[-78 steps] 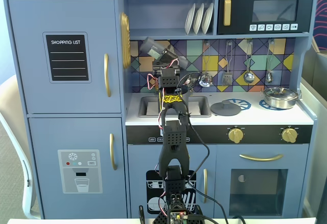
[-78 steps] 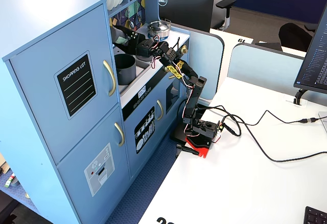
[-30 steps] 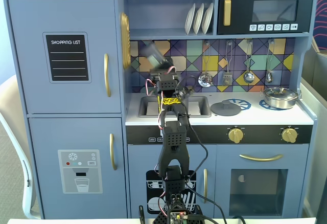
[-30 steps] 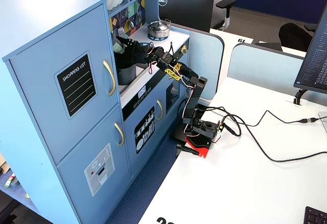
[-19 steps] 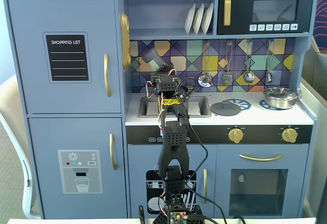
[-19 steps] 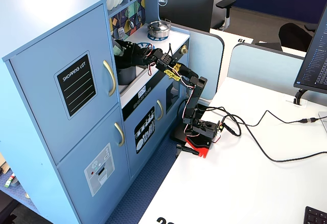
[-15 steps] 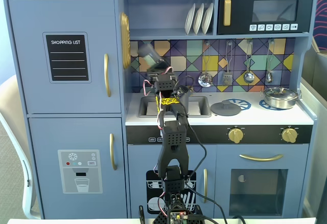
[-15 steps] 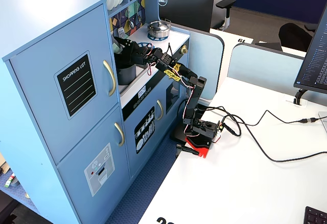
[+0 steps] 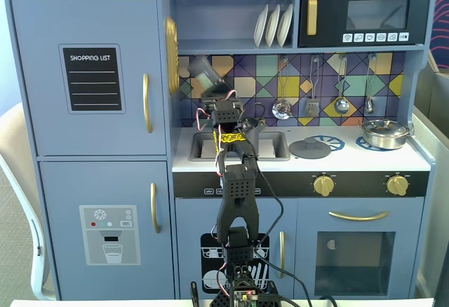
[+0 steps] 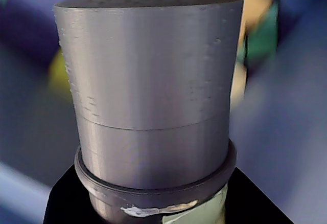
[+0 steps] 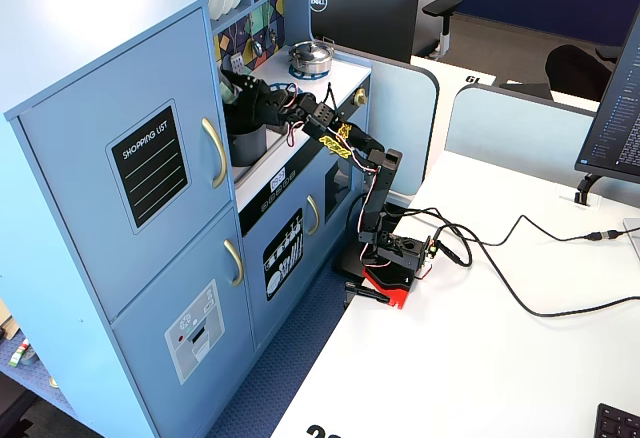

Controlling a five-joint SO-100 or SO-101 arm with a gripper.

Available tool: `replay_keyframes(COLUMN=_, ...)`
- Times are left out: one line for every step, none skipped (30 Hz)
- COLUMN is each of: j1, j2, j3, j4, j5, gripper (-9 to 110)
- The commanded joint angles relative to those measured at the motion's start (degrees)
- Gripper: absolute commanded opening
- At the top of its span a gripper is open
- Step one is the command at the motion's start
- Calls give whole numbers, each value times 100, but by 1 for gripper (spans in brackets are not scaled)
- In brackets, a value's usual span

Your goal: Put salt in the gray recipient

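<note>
The salt shaker [image 10: 153, 106] fills the wrist view: a gray cylinder with a darker perforated top, a ring, and a pale green label at the bottom edge. My gripper [image 10: 158, 211] is shut on it, black jaws at both sides of its lower body. In a fixed view the shaker [image 9: 204, 76] is blurred and tilted, held by the gripper [image 9: 212, 98] above the sink [image 9: 270, 154]. In a fixed view from the side the gripper [image 11: 238, 93] is just above the dark gray recipient [image 11: 248, 145], which stands in the sink area. The arm hides the recipient in the front view.
A flat gray lid [image 9: 309, 148] lies on the counter right of the sink. A shiny steel pan [image 9: 384, 133] stands at the far right and also shows in the side view [image 11: 311, 56]. Utensils [image 9: 342, 97] hang on the back wall. Plates [image 9: 273, 25] stand on the shelf above.
</note>
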Motion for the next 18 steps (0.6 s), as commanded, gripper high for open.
replay_keyframes(j1=299, j2=589, j3=290, j4=18, j5=26, gripper=0)
replay_keyframes(j1=343, j2=624, j3=369, j4=18, j5=26, gripper=0)
replay_keyframes(j1=369, j2=650, j3=431, j4=18, j5=35, gripper=0)
replay_keyframes(j1=378, j2=668, j3=466, j4=18, j5=44, gripper=0)
replay_keyframes(j1=378, j2=668, j3=475, j4=18, j5=53, gripper=0)
replay_keyframes(j1=352, j2=659, j3=475, j4=0, j5=62, gripper=0)
replay_keyframes(j1=316, j2=650, j3=475, j4=-53, j5=62, gripper=0)
replay_keyframes(j1=255, j2=624, j3=431, j4=-123, j5=26, gripper=0)
replay_keyframes(j1=176, j2=589, j3=343, j4=-167, j5=9, gripper=0)
replay_keyframes(j1=88, j2=536, j3=220, j4=-193, j5=-26, gripper=0)
replay_keyframes(j1=0, j2=483, j3=79, j4=-237, j5=-70, gripper=0)
replay_keyframes(j1=-88, j2=422, j3=-79, j4=-272, j5=-123, gripper=0)
replay_keyframes(j1=-176, j2=360, j3=-237, j4=-290, j5=-167, gripper=0)
replay_keyframes(j1=-255, j2=290, j3=-404, j4=-290, j5=-220, gripper=0)
replay_keyframes(j1=-316, j2=229, j3=-554, j4=-290, j5=-264, gripper=0)
replay_keyframes(j1=-360, j2=167, j3=-677, j4=-290, j5=-316, gripper=0)
replay_keyframes(j1=-378, j2=114, j3=-782, j4=-290, j5=-369, gripper=0)
replay_keyframes(j1=-378, j2=79, j3=-861, j4=-290, j5=-457, gripper=0)
